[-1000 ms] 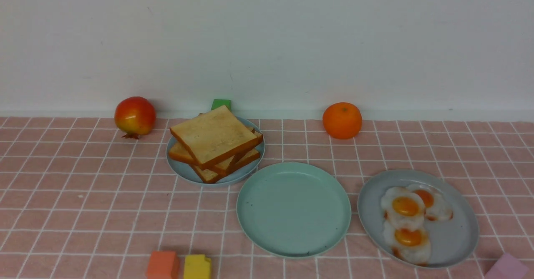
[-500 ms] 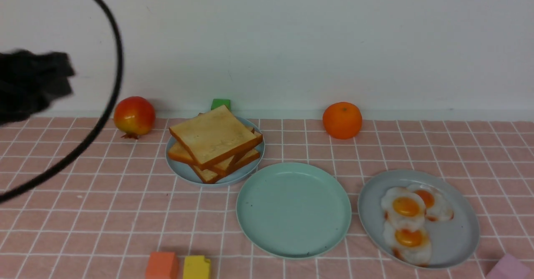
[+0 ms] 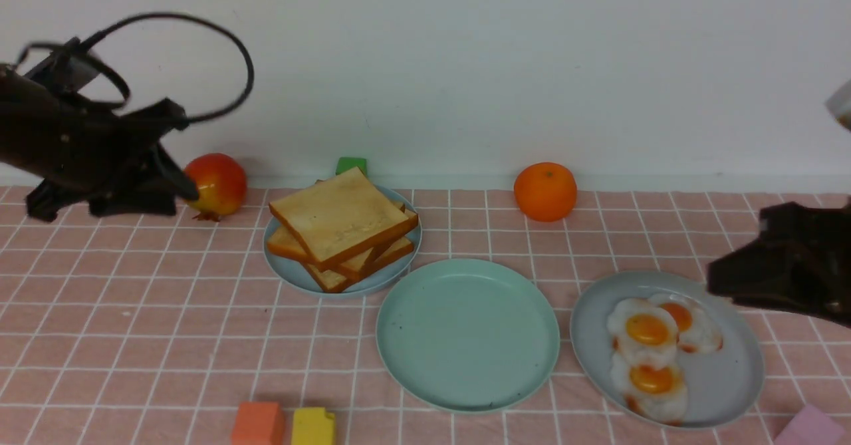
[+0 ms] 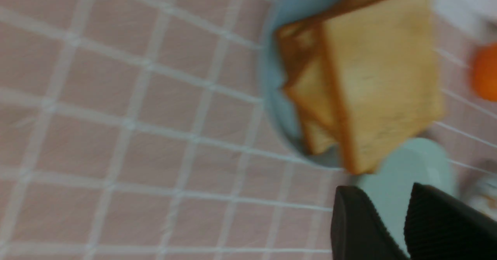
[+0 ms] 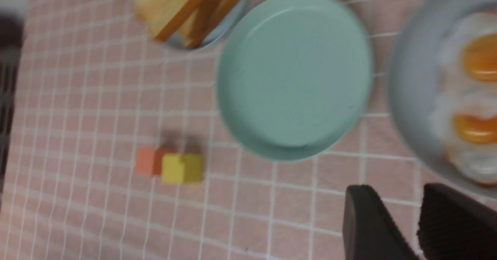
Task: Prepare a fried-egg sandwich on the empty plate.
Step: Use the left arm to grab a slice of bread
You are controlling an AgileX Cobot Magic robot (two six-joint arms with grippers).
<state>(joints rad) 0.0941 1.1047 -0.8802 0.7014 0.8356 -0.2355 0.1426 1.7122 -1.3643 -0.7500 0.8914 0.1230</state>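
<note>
The empty mint-green plate [image 3: 467, 335] lies at the middle front; it also shows in the left wrist view [image 4: 404, 166] and the right wrist view [image 5: 295, 73]. A stack of toast slices [image 3: 342, 232] sits on a pale-blue plate [image 3: 292, 273] behind it to the left. Three fried eggs [image 3: 648, 338] lie on a grey-blue plate [image 3: 731, 392] to its right. No assembled sandwich is in view. My left gripper [image 3: 186, 192] hangs left of the toast, jaws slightly apart and empty. My right gripper [image 3: 715, 285] hovers over the egg plate's far right rim, jaws slightly apart and empty.
A red fruit [image 3: 216, 185] sits just by my left gripper's tips. An orange [image 3: 545, 192] and a green block [image 3: 352, 165] stand near the back wall. Orange [image 3: 258, 424] and yellow [image 3: 314, 426] blocks lie at the front edge, and a pink block [image 3: 808, 428] at the front right.
Both arms have come into view: the left swung in from the left toward the toast, the right appeared at the right edge over the egg plate. The food has not moved.
</note>
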